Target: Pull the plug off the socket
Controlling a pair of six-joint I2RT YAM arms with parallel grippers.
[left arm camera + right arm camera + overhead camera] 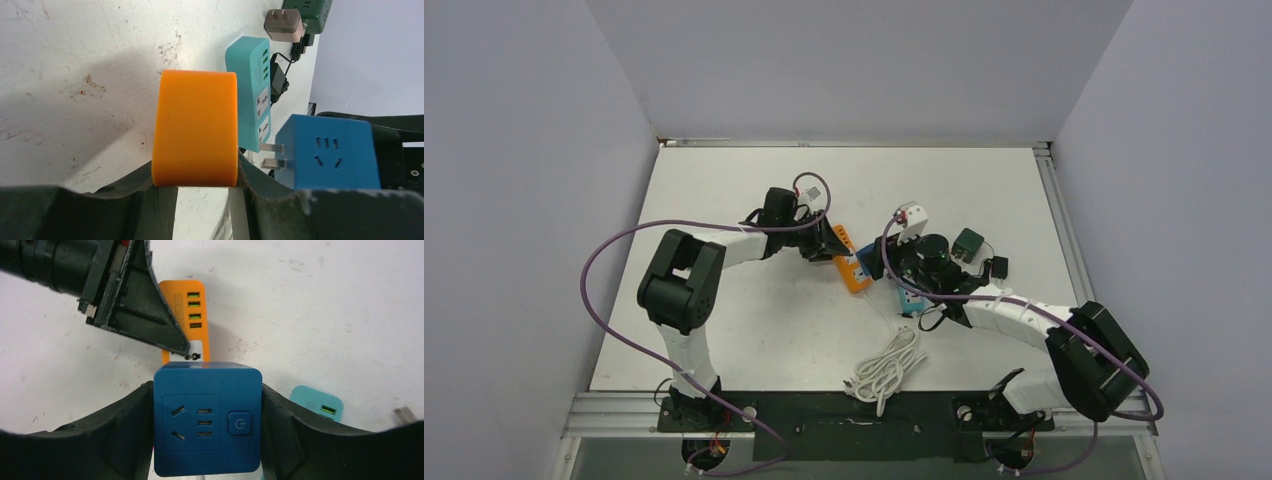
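The socket (196, 127), a short orange power strip, lies on the table with my left gripper (196, 175) shut on its middle. The plug (207, 420), a blue cube adapter, is clamped by its sides in my right gripper (207, 430). In the left wrist view the plug (330, 152) hangs just right of the socket, its two metal prongs (272, 155) bare and clear of the outlets. From above, the socket (854, 268) sits mid-table between both grippers. The right wrist view shows the socket (187, 305) beyond the plug, with the left gripper's fingers (145, 315) on it.
A teal power strip (250, 90) (911, 300) lies right beside the socket, also seen under the right arm. Behind it are a beige plug (285, 24), a dark green adapter (968, 244) and a small black block (999, 267). A coiled white cable (886, 368) lies near the front edge.
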